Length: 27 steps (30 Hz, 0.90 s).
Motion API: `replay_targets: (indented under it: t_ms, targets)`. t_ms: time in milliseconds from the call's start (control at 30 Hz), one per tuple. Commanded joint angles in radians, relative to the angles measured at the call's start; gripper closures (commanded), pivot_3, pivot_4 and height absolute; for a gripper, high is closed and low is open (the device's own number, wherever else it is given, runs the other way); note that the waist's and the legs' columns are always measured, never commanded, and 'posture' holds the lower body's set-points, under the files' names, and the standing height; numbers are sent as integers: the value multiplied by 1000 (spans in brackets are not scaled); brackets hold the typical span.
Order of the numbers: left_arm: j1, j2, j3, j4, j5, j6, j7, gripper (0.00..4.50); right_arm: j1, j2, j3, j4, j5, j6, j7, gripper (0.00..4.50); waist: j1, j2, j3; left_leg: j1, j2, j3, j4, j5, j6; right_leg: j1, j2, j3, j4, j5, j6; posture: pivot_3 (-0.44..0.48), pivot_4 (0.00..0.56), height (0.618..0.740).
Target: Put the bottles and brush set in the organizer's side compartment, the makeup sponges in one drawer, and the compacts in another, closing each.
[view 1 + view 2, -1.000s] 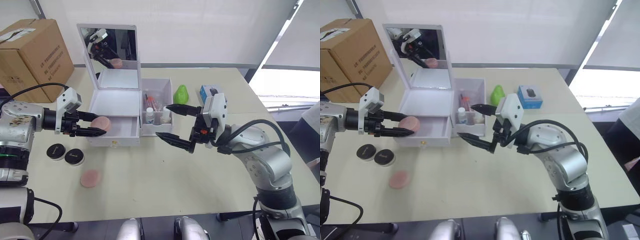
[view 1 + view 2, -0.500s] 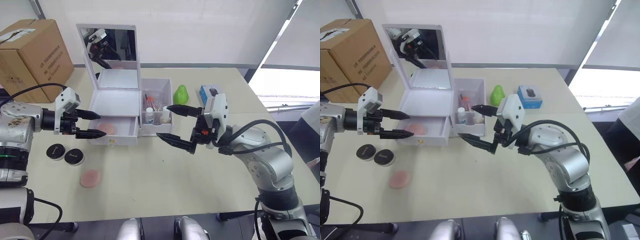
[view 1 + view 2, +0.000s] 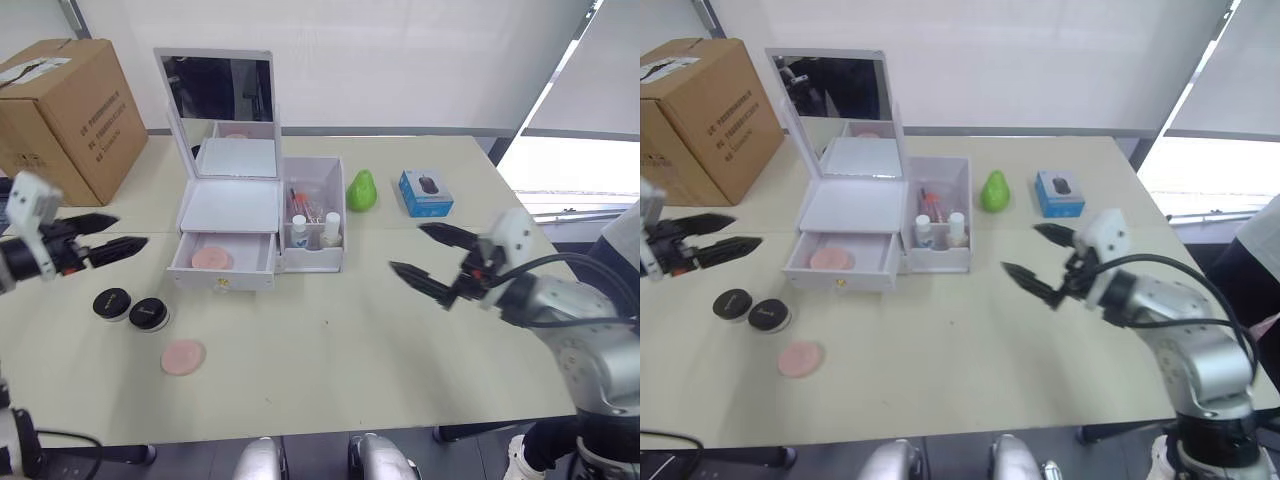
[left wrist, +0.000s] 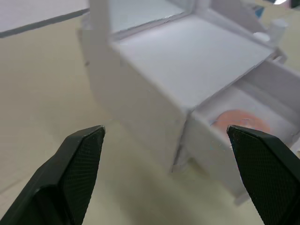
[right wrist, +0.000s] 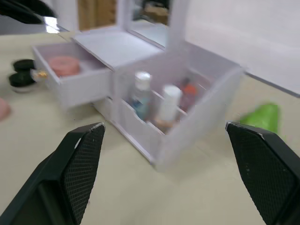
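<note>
On the table, white organizer sits left of centre, mirror lid upright at the back. Upper drawer pulled out toward the robot, one pink makeup sponge lying flat inside near its left half. Side compartment on the organizer's right holds two white-capped bottles standing upright at the front, brush set behind them, long axis running front to back. Second sponge loose on the table, in front of and left of the drawer. Two black round compacts side by side, touching or nearly so, left of the drawer front, behind the loose sponge. Green pear-shaped item just right of the organizer, blue box further right. Cardboard box at the far left rear. Left gripper out left of the organizer, fingers spread, holding nothing, pointing toward it. Right gripper right of the organizer, well apart, fingers spread wide, empty, tips pointing left.
</note>
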Motion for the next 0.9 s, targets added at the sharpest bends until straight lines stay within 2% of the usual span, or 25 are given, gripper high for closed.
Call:
replay_targets:
  t_ms: [33, 133, 233, 400, 467, 633, 900]
  targets:
    - [59, 29, 112, 76, 29, -130, 140, 25, 61, -21, -130, 35, -2, -77, 28, 0, 2, 0, 0, 0, 0, 0, 0, 0, 0, 0, -1, 0, 0, -1, -1, 0, 150, 740]
    - [162, 9, 196, 123, 36, -204, 246, 25, 166, -37, -213, 89, -20, -139, 73, 0, 4, 1, 0, 0, 1, 2, -1, 0, 0, 0, -2, -1, 0, -2, -3, 0, 150, 740]
    - [285, -4, 254, 143, 25, -250, 259, 25, 247, -30, -272, 138, -4, -179, 114, 0, 2, 1, 0, 0, 2, 6, -1, 0, 0, 0, -3, -1, -1, -2, -3, 0, 150, 740]
    - [426, 18, 311, 167, 7, -301, 209, 25, 358, -36, -335, 228, -1, -230, 183, 0, 3, 0, -1, 1, 11, 13, -1, -1, -1, -3, -5, -3, -2, -2, -3, 0, 150, 740]
    - [463, 16, 334, 146, -12, -299, 183, 25, 375, -38, -357, 251, 1, -243, 192, 0, 4, 0, -1, 1, 15, 19, -2, -7, -11, -5, -8, -7, -2, -3, -4, 0, 150, 740]
    - [505, 8, 352, 135, -26, -308, 157, 25, 395, -31, -361, 279, -14, -262, 198, 0, 6, 1, 0, 0, 16, 25, -4, -7, -12, -5, -19, -21, -2, -3, -4, 0, 150, 740]
    - [508, -7, 359, 99, -33, -301, 188, 25, 371, -14, -327, 293, -30, -274, 176, 0, 6, 2, 0, 0, 16, 25, -4, -7, -12, -4, -18, -24, -2, -3, -4, 0, 150, 740]
